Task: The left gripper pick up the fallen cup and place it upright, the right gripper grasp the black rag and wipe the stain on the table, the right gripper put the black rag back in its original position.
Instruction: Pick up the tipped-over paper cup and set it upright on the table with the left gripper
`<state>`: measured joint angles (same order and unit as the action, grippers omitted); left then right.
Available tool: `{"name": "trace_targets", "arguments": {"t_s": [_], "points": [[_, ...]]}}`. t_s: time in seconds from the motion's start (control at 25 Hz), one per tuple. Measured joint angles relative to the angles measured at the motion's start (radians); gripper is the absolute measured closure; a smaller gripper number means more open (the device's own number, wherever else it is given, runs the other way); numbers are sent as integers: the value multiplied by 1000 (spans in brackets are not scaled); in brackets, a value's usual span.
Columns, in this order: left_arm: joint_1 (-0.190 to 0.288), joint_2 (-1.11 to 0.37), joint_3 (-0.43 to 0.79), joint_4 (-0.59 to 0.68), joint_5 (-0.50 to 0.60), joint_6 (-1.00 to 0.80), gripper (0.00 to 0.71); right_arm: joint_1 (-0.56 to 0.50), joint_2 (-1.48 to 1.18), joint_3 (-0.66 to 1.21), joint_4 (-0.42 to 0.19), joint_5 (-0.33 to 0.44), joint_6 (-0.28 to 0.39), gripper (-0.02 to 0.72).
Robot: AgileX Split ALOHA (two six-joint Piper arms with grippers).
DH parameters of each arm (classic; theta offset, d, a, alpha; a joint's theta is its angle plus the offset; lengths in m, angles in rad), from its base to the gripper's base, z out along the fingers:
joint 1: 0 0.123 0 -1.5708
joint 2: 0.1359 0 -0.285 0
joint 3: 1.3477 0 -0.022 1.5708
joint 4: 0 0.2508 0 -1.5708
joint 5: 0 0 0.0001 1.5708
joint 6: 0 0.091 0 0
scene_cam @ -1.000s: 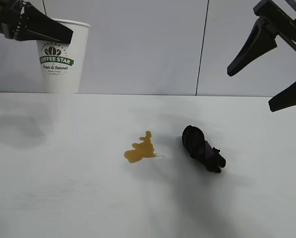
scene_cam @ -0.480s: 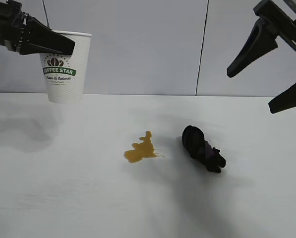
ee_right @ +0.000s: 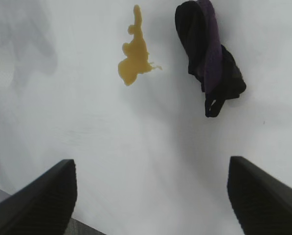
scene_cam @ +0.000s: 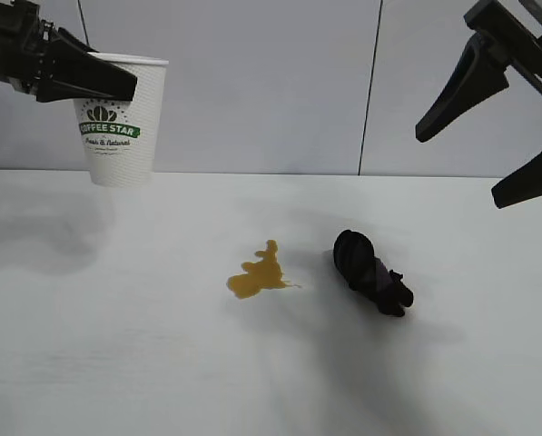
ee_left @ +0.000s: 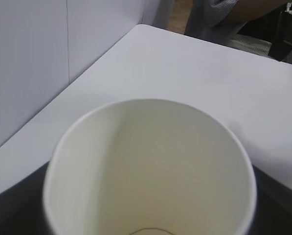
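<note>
My left gripper (scene_cam: pixel 116 80) is shut on the rim of the white "COFFEE STAR" cup (scene_cam: pixel 118 123) and holds it upright at the far left, its base well above the table (scene_cam: pixel 116 345). The left wrist view looks into the cup's empty inside (ee_left: pixel 150 166). The amber stain (scene_cam: pixel 257 272) lies at the table's middle, the crumpled black rag (scene_cam: pixel 372 272) just right of it. My right gripper (scene_cam: pixel 459 163) hangs open high at the right, above and right of the rag. The right wrist view shows the stain (ee_right: pixel 133 51), the rag (ee_right: pixel 209 54) and the open gripper (ee_right: pixel 153 171).
A grey panelled wall (scene_cam: pixel 271 82) stands behind the table. In the left wrist view the table's far corner (ee_left: pixel 146 29) shows, with a person's arm (ee_left: pixel 243 12) beyond it.
My left gripper has carried the cup slightly right and down, then stayed nearly still. The right gripper, rag and stain have not moved.
</note>
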<state>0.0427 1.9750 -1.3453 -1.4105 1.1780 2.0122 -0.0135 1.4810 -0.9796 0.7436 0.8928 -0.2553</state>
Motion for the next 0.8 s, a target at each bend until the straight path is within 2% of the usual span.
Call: {"name": "trace_targets", "arguments": {"t_s": [0.16,0.32,0.48,0.64,0.8], "points": [[0,0,39,-17,0,45,128,0,0,0,0,1,0,126],[0,0,129,-43,-1,154,128,0,0,0,0,1,0,126],[0,0,206,-120,-10,269,128,0,0,0,0,1,0,126],[0,0,270,-214,-51,355,128,0,0,0,0,1,0,126],[0,0,331,-250,-122,428,128,0,0,0,0,1,0,126]]}}
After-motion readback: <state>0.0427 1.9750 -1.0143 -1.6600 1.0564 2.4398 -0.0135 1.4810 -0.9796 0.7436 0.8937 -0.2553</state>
